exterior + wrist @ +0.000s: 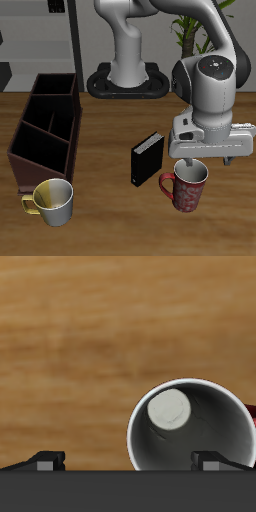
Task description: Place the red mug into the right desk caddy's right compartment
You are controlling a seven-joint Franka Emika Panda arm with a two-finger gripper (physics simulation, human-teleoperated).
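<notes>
The red mug [185,188] stands upright near the table's front edge, with pale speckles, a grey-white inside [190,431] and its handle toward the black book. My gripper [195,163] hovers just above the mug's rim. Its jaws are open and hold nothing. In the wrist view the gripper [128,460] straddles the mug's wall, with one fingertip [210,459] over the mug's inside and the other [45,459] outside it. The right desk caddy [30,150], a long dark brown box with inner dividers, stands far across the table from the mug. Its sections look empty.
A small black book [147,158] stands upright beside the red mug's handle. A yellow-and-cream mug [52,200] stands at the caddy's near end. The robot's base [125,80] is at the back.
</notes>
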